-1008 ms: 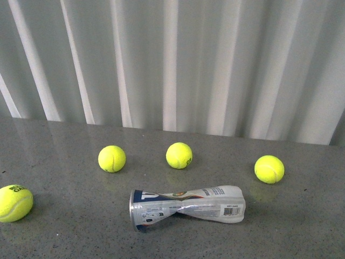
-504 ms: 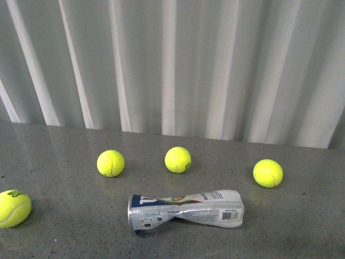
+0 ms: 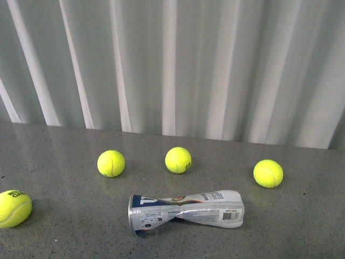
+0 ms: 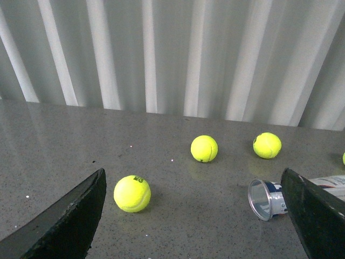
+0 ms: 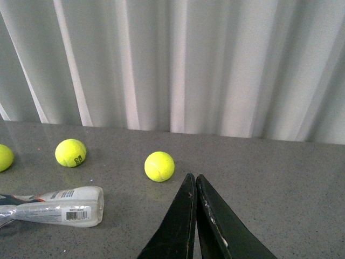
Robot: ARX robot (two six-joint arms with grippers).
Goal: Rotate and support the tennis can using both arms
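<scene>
The tennis can (image 3: 186,211) lies on its side on the grey table, crushed in at the middle, its open mouth to the left. Neither arm shows in the front view. In the left wrist view my left gripper (image 4: 193,172) is open wide; the can's clear mouth (image 4: 261,199) sits just inside one black finger (image 4: 315,213), without touching it. In the right wrist view my right gripper (image 5: 193,178) is shut with nothing in it. The can's closed end (image 5: 64,206) lies on the table off to its side, apart from it.
Three yellow tennis balls (image 3: 110,163) (image 3: 178,159) (image 3: 268,173) lie in a row behind the can, and another ball (image 3: 14,208) lies at the far left. One ball (image 4: 132,193) lies between the left fingers. A pleated white curtain (image 3: 172,65) closes off the table's back.
The front view's framing shifted slightly, so the can and balls sit a little lower in the picture than a second ago. Nothing on the table has moved relative to the rest.
</scene>
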